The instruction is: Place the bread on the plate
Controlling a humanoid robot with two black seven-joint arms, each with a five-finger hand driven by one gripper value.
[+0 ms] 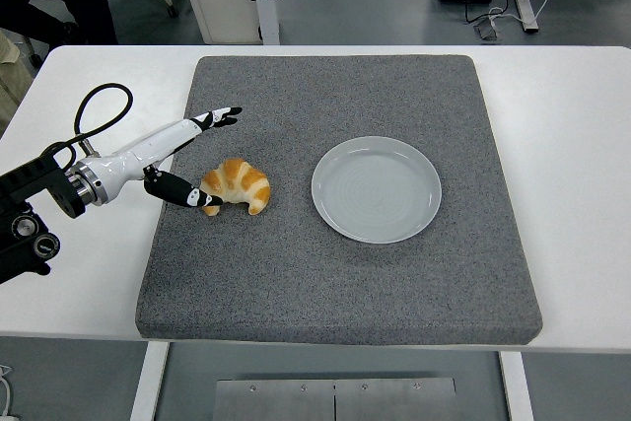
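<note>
1. On the white table lies a grey mat.
2. Right of centre sits the plate, bare.
3. The left hand, fingers spread, thumb above the bread.
4. The bread lies left of the plate.

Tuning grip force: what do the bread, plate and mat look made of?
Croissant: baked pastry, glossy golden crust with pale bands, probably soft. Plate: smooth, faintly shiny pale grey, likely glazed ceramic, maybe plastic. Mat: speckled grey, matte, felt-like or foam.
</note>
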